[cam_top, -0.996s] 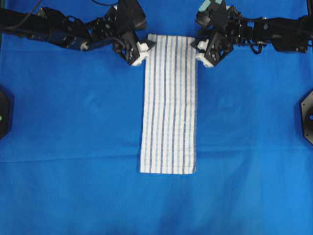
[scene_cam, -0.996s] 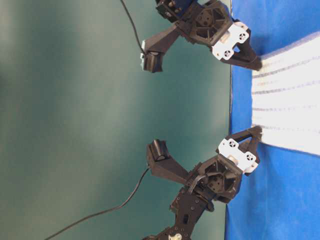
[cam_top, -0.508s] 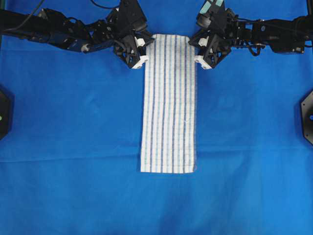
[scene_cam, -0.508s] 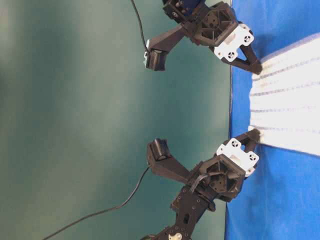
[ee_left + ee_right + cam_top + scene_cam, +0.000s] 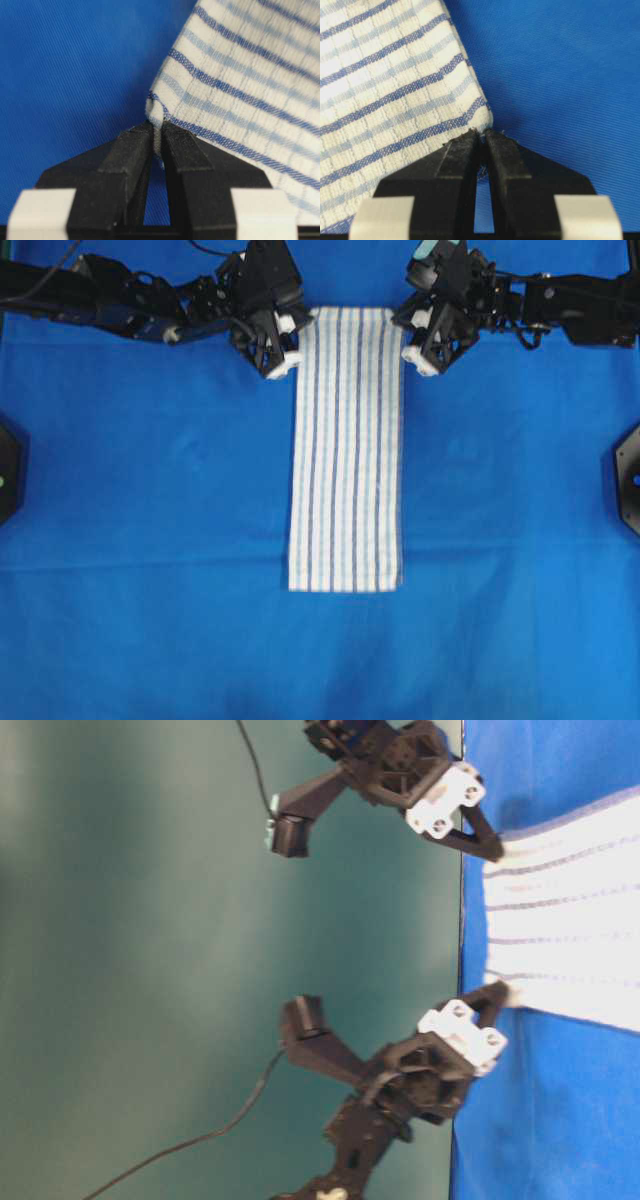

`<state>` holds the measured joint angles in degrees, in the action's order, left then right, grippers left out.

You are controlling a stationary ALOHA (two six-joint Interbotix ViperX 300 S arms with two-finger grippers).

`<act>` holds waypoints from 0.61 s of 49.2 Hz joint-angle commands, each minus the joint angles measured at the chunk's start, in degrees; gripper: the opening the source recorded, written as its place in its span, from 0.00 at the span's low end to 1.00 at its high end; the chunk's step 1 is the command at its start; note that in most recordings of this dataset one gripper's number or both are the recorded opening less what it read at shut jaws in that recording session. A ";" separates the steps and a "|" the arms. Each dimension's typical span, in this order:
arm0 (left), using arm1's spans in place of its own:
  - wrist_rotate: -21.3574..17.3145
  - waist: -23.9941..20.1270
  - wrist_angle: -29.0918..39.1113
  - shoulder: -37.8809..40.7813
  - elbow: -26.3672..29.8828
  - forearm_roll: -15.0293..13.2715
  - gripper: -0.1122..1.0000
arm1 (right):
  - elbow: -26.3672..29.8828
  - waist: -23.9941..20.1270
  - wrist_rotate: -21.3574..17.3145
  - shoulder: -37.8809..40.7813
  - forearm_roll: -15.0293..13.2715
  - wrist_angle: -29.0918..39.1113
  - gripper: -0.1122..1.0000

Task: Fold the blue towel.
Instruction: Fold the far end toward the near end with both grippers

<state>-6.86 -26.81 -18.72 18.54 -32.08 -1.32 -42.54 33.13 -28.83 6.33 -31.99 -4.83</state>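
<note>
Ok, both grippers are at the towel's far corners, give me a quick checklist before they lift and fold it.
1. Left gripper shut on a corner of the towel: ok, cloth sits between the tips.
2. Right gripper shut on the other far corner: ok, the tips pinch the edge.
3. Each grip takes the towel only, not the table cover: ok.
4. Towel lies straight and flat, near edge square: ok in the overhead view.
5. Landing area around the near edge free of other things: ok.
6. Both grips level with each other: ok, they sit about opposite across the far edge.
</note>
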 commanded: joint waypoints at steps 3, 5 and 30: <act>-1.14 -0.18 0.88 -4.66 0.26 -0.09 0.15 | 0.26 0.18 -0.09 -3.78 0.18 1.58 0.16; -1.67 -0.18 1.32 -5.27 0.35 -0.09 0.15 | 0.09 0.18 -0.09 -4.13 0.18 1.85 0.16; 0.00 7.03 3.52 -9.40 -4.04 -0.18 0.15 | -4.48 -8.00 -0.62 -8.88 3.34 3.60 0.16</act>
<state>-7.12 -21.53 -15.56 12.39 -35.33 -1.32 -46.14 27.60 -29.53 0.35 -29.62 -1.93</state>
